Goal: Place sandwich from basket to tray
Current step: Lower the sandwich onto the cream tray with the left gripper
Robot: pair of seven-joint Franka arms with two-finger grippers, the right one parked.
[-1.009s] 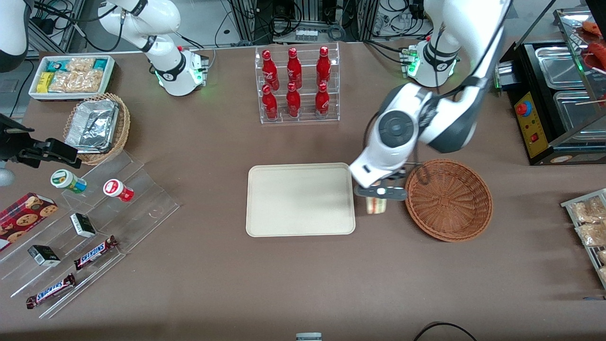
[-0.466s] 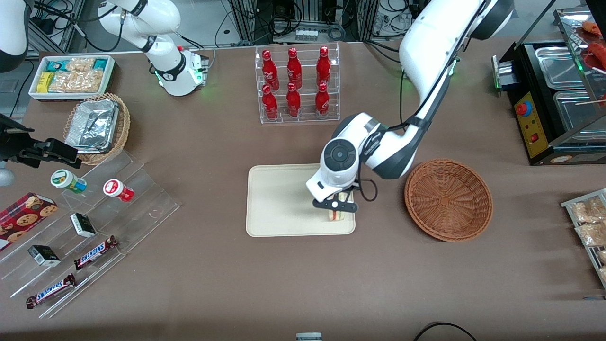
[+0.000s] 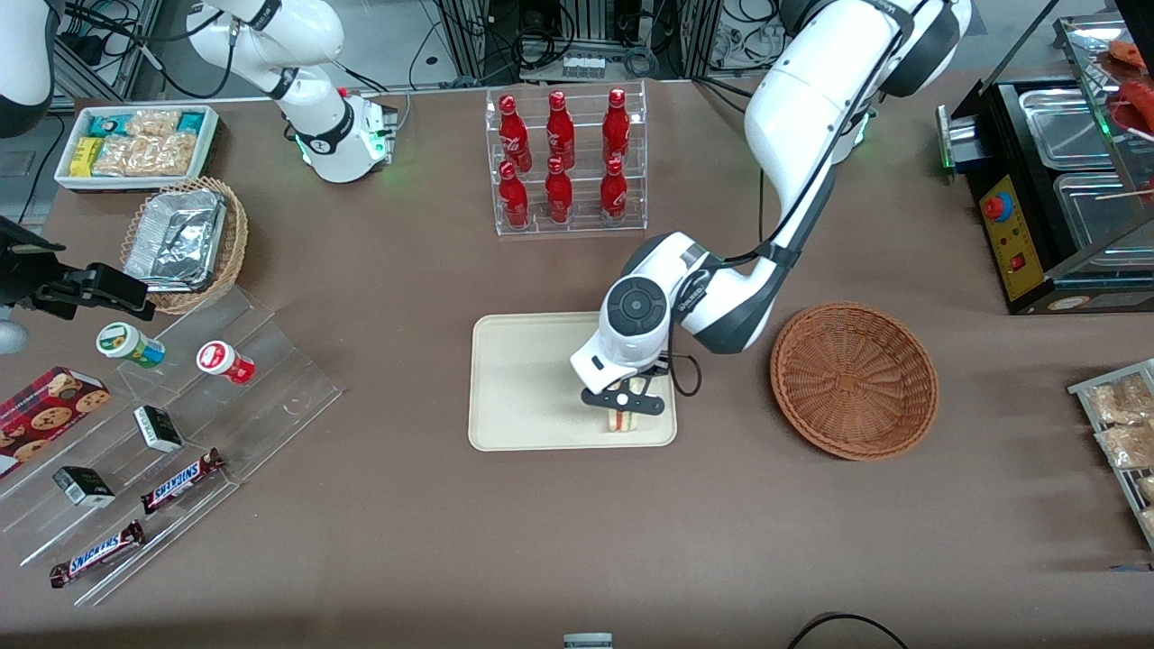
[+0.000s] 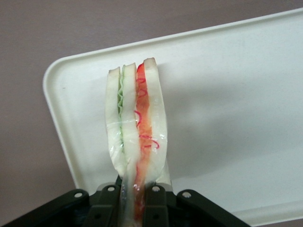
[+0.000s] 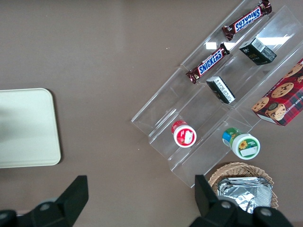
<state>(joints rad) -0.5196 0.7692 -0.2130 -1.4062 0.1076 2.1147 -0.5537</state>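
My hand [image 3: 622, 407] was over cream-beige rectangular tray [image 3: 532, 379], at corner nearest round reddish-brown wicker basket [image 3: 854, 379]. Fingers [image 4: 156, 201] were clamped on one clear-wrapped triangular white-bread sandwich [image 4: 136, 123], red and green filling showing along cut edge; sandwich was above tray, contact unclear. One tray, one reddish-brown basket on brown surface [image 3: 577, 523]. Six red bottles [image 3: 559, 153] stood in clear rack. Two Snickers bars [image 3: 135, 518] lay toward parked arm's end.

The left arm reaches down from its base, elbow bent, wrist pointing downward; its end effector [image 3: 625, 407] is clamped on the sandwich [image 4: 136, 127].
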